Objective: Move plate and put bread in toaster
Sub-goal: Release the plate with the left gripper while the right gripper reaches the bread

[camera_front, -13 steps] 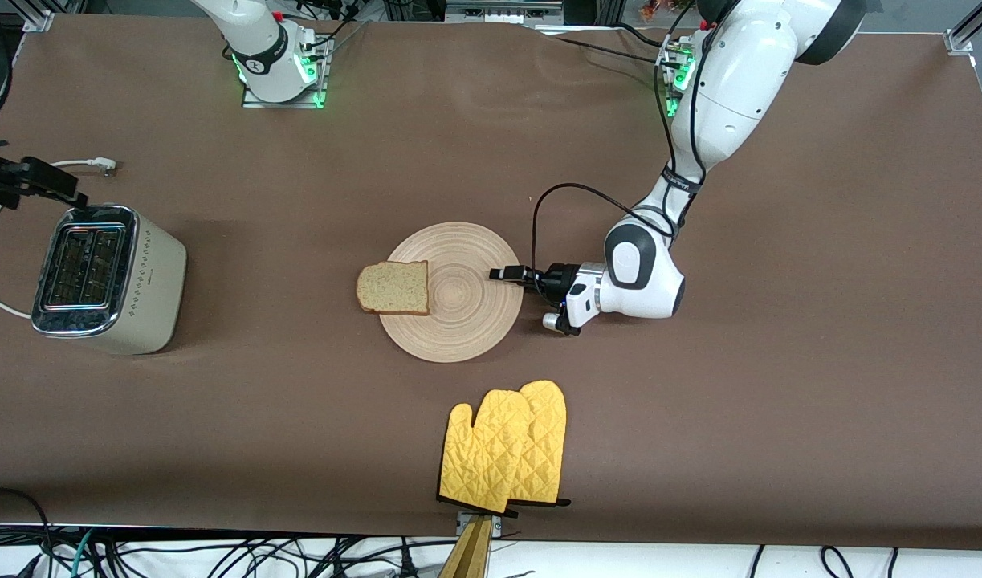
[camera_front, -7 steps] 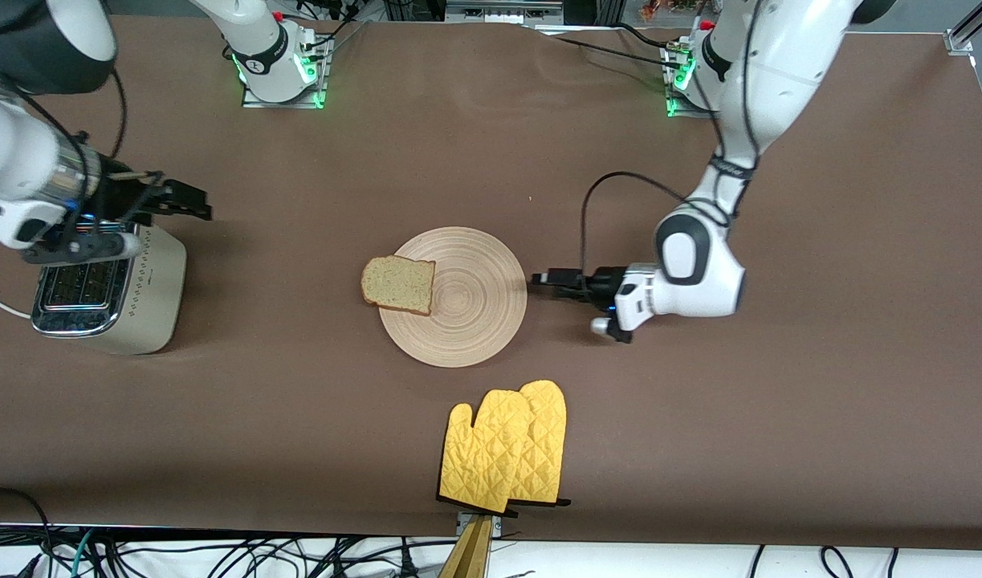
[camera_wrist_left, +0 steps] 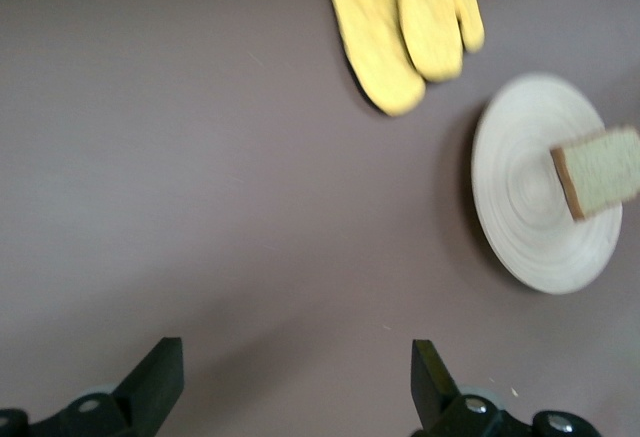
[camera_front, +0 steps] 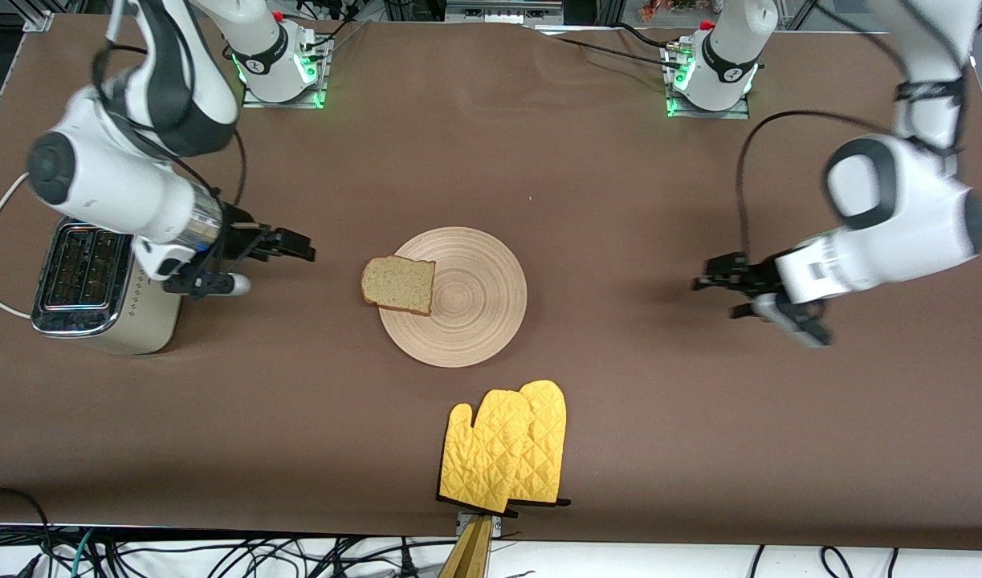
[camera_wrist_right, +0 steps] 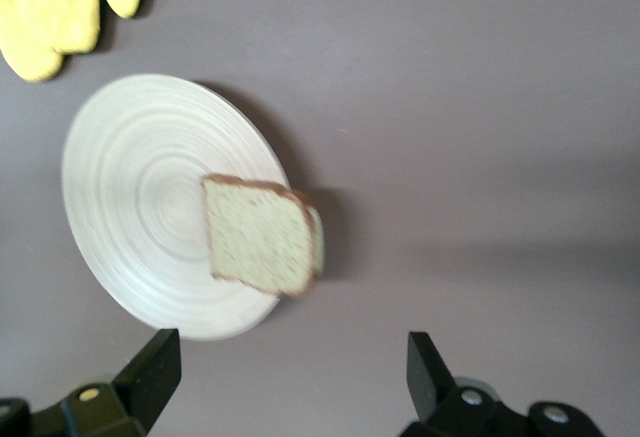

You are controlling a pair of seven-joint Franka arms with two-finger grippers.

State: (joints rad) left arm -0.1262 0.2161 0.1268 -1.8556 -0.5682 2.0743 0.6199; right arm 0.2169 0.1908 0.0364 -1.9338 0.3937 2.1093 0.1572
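Pale wood plate lies mid-table, with the bread resting on its rim toward the right arm's end, partly overhanging. Toaster stands at that end, slots bare. Right gripper hovers between toaster and bread, fingers apart. Left gripper hangs over bare cloth, fingers spread. Yellow mitts lie nearer the camera.

table: brown cloth cover | floor edge: tangled cables (black, perhaps some white) | light: even
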